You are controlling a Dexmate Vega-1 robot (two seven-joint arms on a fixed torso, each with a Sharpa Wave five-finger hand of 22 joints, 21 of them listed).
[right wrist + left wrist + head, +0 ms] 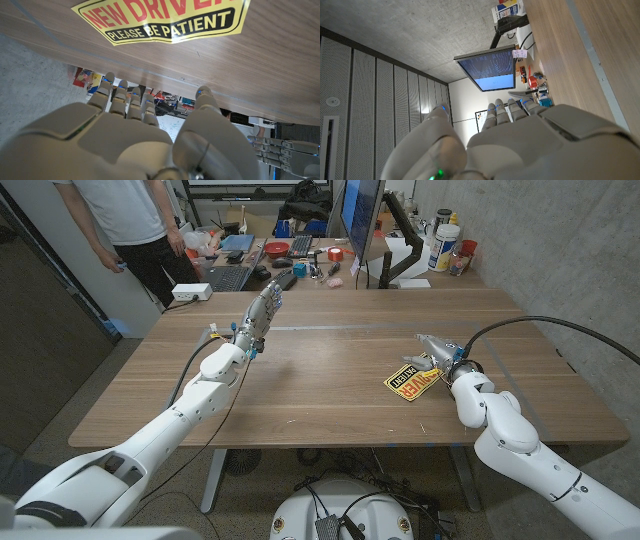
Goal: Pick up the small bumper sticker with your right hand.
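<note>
Sticker (413, 381) lies flat on table (330, 395); right hand (437, 351) spread above it, left hand (262, 312) spread, both empty.

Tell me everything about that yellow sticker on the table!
The bumper sticker is yellow with a wavy cut edge, red words "NEW DRIVER" and a black band reading "PLEASE BE PATIENT". It looks thin and glossy and lies flat on the wooden table. The right hand is just beyond it; whether its fingers touch it is unclear.
</note>
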